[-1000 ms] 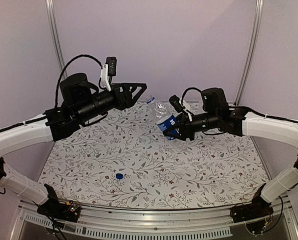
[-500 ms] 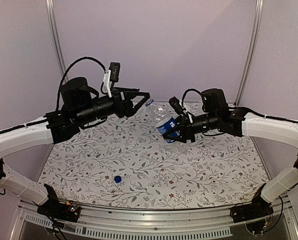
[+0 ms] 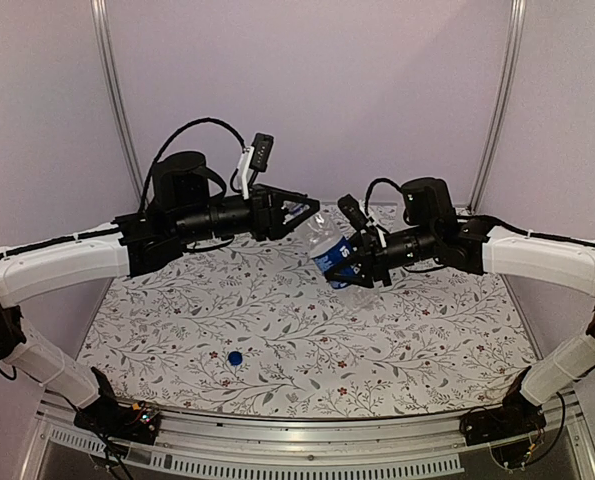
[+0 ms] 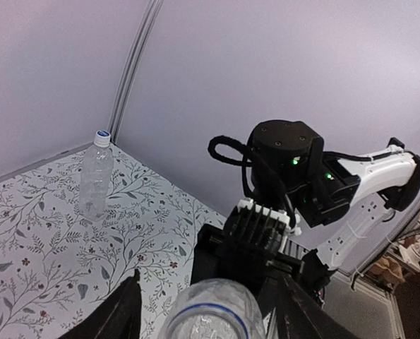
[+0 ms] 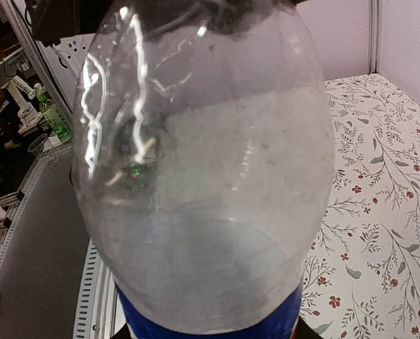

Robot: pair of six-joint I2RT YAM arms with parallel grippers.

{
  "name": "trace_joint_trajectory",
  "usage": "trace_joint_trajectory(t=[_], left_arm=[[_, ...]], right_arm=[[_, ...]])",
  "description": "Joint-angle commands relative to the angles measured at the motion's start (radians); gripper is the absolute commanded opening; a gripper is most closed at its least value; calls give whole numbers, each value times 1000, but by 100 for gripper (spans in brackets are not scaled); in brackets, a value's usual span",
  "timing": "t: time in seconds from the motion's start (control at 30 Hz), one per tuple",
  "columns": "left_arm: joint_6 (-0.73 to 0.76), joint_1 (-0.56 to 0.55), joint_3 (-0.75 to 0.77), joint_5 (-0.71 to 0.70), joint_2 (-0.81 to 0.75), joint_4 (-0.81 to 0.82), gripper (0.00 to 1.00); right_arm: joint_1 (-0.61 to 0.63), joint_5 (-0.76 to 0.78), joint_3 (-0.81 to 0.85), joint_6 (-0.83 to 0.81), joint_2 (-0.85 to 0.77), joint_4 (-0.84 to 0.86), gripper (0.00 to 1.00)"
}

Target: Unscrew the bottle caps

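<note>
Bottle [image 3: 329, 248] top prob. btwn left tool [image 3: 305, 212]

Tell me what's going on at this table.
The right gripper holds the blue-labelled bottle tilted in the air, its top toward the left gripper. The left gripper's fingers sit on either side of that top, and whether they pinch it is unclear. A blue cap lies loose on the table. The plain bottle stands upright near the wall, cap on.
</note>
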Motion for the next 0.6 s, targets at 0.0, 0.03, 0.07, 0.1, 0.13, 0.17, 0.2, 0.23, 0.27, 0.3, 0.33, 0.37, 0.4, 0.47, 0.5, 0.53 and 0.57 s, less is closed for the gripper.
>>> trace_joint_trajectory(t=[0.0,0.03,0.07,0.1,0.13,0.17,0.2,0.23,0.27,0.3,0.33,0.37,0.4,0.47,0.5,0.53,0.57], left_arm=[[-14,15,5,24,-17,10,58],[-15,15,2,25,-18,10,56],[-16,15,1,25,-20,11,54],[-16,17,-1,28,-19,11,51],[-16,17,-1,30,-18,10,48],[-15,17,-1,32,-18,11,45],[-15,17,-1,34,-18,12,41],[-14,17,-3,37,-17,13,39],[-14,18,-3,41,-17,15,38],[-17,18,-4,43,-17,16,38],[-19,19,-6,44,-17,18,38],[-22,18,-7,45,-17,19,40],[-23,18,-10,44,-17,21,42],[-29,18,-16,44,-17,24,45],[-32,18,-19,45,-18,25,46],[-35,18,-22,43,-19,27,46],[-37,18,-25,42,-21,29,46]], right_arm=[[-2,-16,-26,-13,-3,28,41],[-2,-15,-28,-14,-4,30,41],[-2,-14,-29,-13,-5,30,41],[-2,-13,-29,-13,-5,30,41],[-2,-11,-30,-13,-6,30,41],[-3,-9,-31,-12,-6,32,41],[-2,-7,-31,-11,-7,32,41],[-2,-4,-32,-10,-8,31,41],[-2,-1,-33,-9,-9,31,41],[-2,1,-33,-9,-10,31,41],[-2,5,-32,-7,-11,31,41],[-3,9,-33,-7,-11,30,41],[-3,10,-32,-6,-13,30,41],[-2,13,-32,-4,-16,30,41],[-3,13,-32,-5,-17,29,41],[-3,16,-32,-4,-18,29,41],[-3,16,-34,-4,-20,29,41]])
